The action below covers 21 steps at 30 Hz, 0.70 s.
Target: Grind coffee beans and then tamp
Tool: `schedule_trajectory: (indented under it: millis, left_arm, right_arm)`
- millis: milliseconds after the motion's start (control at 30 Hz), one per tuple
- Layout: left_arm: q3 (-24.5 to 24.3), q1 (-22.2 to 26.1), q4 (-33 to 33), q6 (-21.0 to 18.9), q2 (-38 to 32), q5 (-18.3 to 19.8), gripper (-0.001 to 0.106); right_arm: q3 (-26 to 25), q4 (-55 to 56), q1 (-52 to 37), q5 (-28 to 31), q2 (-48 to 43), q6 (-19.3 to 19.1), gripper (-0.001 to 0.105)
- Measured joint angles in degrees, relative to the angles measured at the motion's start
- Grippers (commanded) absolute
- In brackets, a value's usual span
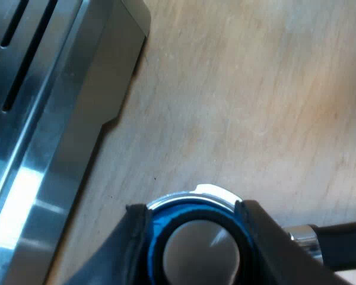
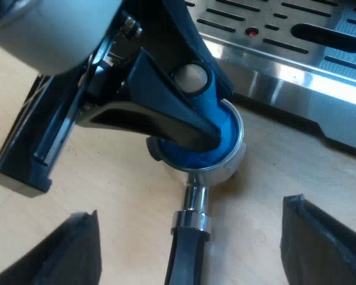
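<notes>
A blue tamper (image 1: pixel 159 230) with a round metal top sits in the basket of the metal holder (image 1: pixel 213 191), which lies on the wooden table. My left gripper (image 1: pixel 193 209) is shut on the tamper, one black finger on each side. The holder's dark handle (image 1: pixel 338 237) sticks out sideways. In the right wrist view the same tamper (image 2: pixel 224 135) stands in the holder (image 2: pixel 225 171) with the left gripper (image 2: pixel 218 117) clamped on it. My right gripper (image 2: pixel 190 215) is open, its fingers wide apart on either side of the handle (image 2: pixel 187 258), touching nothing.
The espresso machine's steel drip tray (image 1: pixel 53 130) with dark slots lies close to the holder. It also shows beyond the holder (image 2: pixel 296 77) with a small red light (image 2: pixel 251 31). The black flat block (image 2: pixel 29 145) above the wood is part of the left arm's gripper.
</notes>
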Motion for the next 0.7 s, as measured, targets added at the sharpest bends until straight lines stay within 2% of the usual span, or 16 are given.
schedule_trajectory:
  millis: [200,500,700]
  left_arm:
    - [0.77,0.00,2.32,-0.22,-4.70,-0.16,0.001]
    - [0.77,0.00,-0.90,-0.50,-12.96,-0.16,0.001]
    - [0.77,0.00,0.05,-0.50,-18.42,-3.00,0.001]
  right_arm:
    - [0.00,0.00,0.00,0.00,0.00,0.00,0.065]
    - [0.00,-0.37,0.00,0.00,0.00,0.00,0.065]
    - [0.06,-3.07,0.00,0.00,0.00,0.00,0.065]
